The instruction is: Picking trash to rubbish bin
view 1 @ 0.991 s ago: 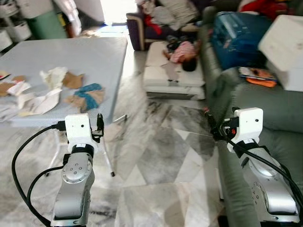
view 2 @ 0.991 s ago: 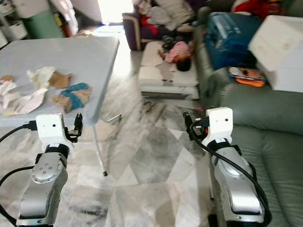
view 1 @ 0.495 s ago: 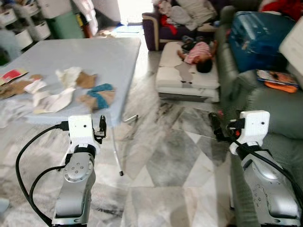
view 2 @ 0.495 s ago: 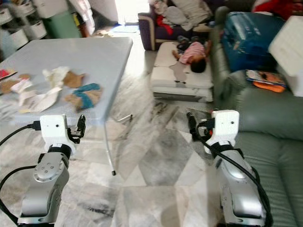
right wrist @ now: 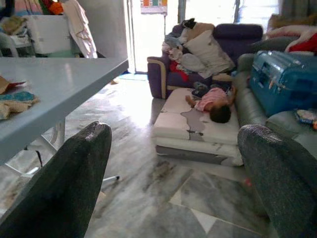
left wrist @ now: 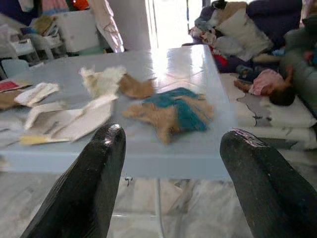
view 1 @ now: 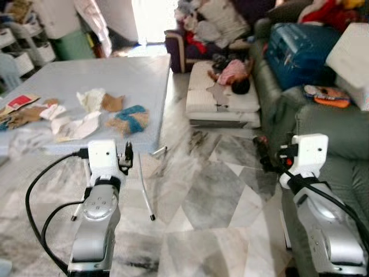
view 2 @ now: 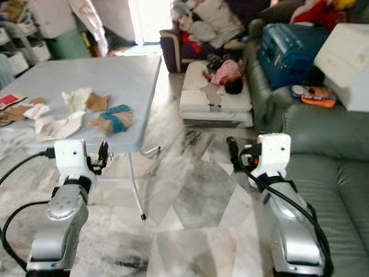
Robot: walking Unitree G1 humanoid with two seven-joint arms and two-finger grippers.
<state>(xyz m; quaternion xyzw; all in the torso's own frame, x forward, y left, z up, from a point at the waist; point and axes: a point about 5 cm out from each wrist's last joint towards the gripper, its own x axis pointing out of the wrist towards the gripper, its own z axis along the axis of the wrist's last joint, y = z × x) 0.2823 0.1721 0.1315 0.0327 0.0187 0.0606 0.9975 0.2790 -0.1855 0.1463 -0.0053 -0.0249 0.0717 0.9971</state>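
Scraps of trash lie on the pale blue folding table (view 1: 132, 72): a brown and teal crumpled piece (view 1: 130, 120) near the front corner, a white crumpled tissue (view 1: 91, 98), a brown scrap (view 1: 113, 103), white paper (view 1: 76, 126) and a red card (view 1: 19, 101) further left. My left gripper (view 1: 125, 157) hovers just in front of the table's near edge, open and empty. In the left wrist view the teal piece (left wrist: 171, 111) lies straight ahead between the fingers (left wrist: 94, 173). My right gripper (view 1: 265, 157) is open over the floor beside the sofa.
A person lies on a white floor mattress (view 1: 222, 104) ahead. A grey-green sofa (view 1: 328, 124) runs along the right, carrying a blue suitcase (view 1: 302, 49) and a white box (view 1: 351, 55). A dark sofa piled with clothes (view 1: 207, 26) stands at the back. Marble floor (view 1: 213, 196) lies between.
The camera has swung and drawn nearer the table; the trash now sits closer to my left gripper. Both grippers keep their pose, open.
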